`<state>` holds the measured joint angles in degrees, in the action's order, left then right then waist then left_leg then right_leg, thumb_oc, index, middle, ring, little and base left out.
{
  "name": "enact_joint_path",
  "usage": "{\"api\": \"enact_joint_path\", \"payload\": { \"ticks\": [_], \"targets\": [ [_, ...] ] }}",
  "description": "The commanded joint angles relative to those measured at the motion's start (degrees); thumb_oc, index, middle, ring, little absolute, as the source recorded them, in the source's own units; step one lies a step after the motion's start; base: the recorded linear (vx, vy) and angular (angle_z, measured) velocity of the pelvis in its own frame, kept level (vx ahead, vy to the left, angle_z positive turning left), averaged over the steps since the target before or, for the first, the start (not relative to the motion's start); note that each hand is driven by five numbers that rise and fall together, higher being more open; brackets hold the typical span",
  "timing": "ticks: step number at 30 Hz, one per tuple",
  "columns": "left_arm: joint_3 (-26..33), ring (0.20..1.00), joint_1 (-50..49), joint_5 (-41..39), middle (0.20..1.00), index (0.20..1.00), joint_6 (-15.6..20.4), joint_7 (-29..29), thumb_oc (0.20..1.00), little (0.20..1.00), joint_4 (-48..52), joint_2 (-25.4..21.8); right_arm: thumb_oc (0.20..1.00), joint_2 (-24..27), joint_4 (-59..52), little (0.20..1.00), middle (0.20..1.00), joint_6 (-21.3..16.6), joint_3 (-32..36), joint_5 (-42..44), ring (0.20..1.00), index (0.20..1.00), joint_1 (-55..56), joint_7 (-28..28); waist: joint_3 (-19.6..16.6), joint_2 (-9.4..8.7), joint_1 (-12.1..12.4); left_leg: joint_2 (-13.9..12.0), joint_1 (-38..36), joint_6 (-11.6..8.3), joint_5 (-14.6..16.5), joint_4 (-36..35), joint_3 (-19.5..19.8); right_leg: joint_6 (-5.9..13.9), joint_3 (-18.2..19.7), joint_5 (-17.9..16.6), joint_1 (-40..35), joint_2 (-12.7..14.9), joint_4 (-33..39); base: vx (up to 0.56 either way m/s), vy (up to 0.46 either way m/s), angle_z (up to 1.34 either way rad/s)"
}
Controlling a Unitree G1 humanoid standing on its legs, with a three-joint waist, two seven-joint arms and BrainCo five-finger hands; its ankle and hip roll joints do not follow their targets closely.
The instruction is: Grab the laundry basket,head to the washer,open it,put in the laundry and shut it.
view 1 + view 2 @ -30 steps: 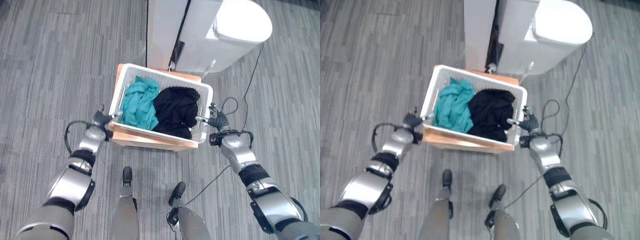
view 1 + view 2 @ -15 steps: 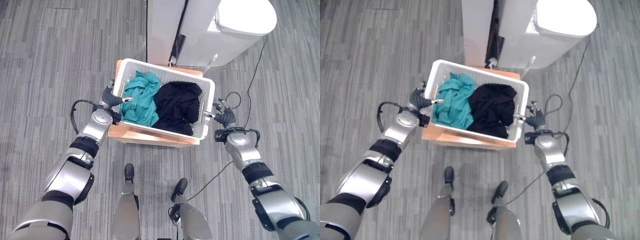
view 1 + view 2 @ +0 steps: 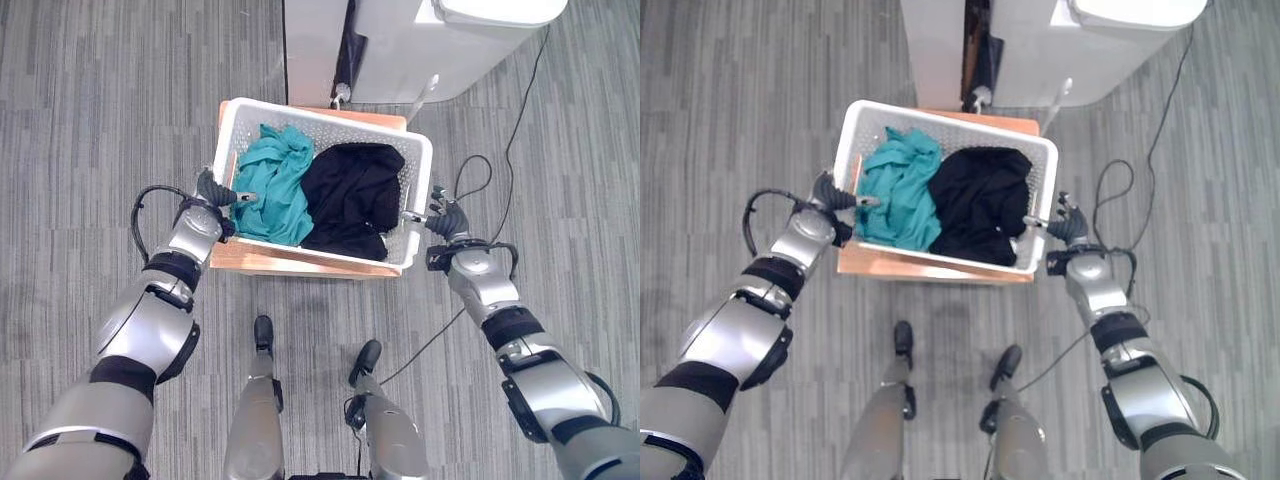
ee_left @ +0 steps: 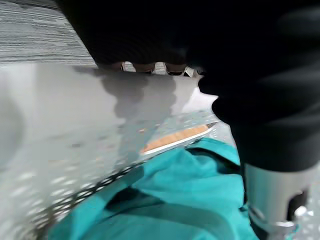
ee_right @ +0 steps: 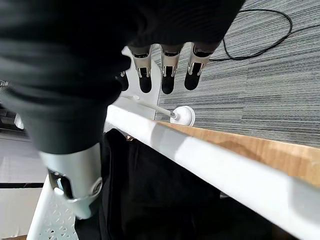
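Grasping step. The white perforated plastic laundry basket (image 3: 322, 190), holding teal and black cloth, sits on a low wooden stand (image 3: 290, 262). Left hand (image 3: 208, 203) and right hand (image 3: 447, 222) straddle its rims, fingers (image 5: 167, 70) uncurled, unclosed. Next: close both grips, lift evenly.

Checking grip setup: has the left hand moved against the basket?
Yes. The left hand has moved from the basket's near left corner farther along its left rim, beside the teal cloth.

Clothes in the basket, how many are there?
2. A teal cloth lies in the basket's left half, and a black cloth lies in its right half, touching it. More could be hidden underneath.
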<state>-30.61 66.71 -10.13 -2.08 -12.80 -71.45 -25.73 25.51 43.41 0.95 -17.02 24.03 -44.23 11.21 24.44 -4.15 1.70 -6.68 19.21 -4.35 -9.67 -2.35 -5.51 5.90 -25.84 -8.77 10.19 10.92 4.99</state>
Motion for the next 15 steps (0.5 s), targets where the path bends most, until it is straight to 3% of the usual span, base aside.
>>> {"api": "enact_joint_path", "payload": {
  "ticks": [1, 7, 15],
  "targets": [
    [-2.1, 1.000, 8.9, 0.5, 1.000, 1.000, 1.0, -1.6, 1.000, 1.000, -8.4, 0.2, 1.000, 1.6, 0.3, 1.000, 1.000, -3.0, -0.4, 2.7, 1.000, 1.000, -3.7, 1.5, -0.2, 0.09, 0.4, -0.6, -0.3, 0.90, 4.7, 1.0, 3.1, 4.17, 2.9, 4.2, 2.3, 4.6, -5.3, 0.00, 0.000, 0.00],
    [-2.0, 1.000, 10.3, -0.1, 1.000, 1.000, 1.3, -2.4, 1.000, 1.000, -9.0, -0.3, 1.000, -0.2, -1.4, 1.000, 1.000, -4.4, 0.1, 3.8, 1.000, 1.000, -3.0, 3.1, -0.1, -0.23, 0.1, -1.0, 0.0, 0.36, 5.9, 1.3, 3.0, 4.95, 3.8, 4.3, 2.5, 4.3, -4.8, 0.03, 0.004, -0.06],
    [-7.6, 1.000, 14.8, 2.6, 1.000, 1.000, 0.3, -0.9, 1.000, 1.000, -10.0, -0.3, 1.000, -2.7, 10.6, 1.000, 1.000, -2.0, -2.4, 4.5, 1.000, 1.000, -11.4, 3.3, 1.8, -0.34, 0.6, -0.5, 3.5, 0.71, 6.5, 3.8, 3.5, 4.74, 3.5, 3.5, 4.3, 4.6, -4.9, 0.00, 0.007, -0.03]
  ]
}}
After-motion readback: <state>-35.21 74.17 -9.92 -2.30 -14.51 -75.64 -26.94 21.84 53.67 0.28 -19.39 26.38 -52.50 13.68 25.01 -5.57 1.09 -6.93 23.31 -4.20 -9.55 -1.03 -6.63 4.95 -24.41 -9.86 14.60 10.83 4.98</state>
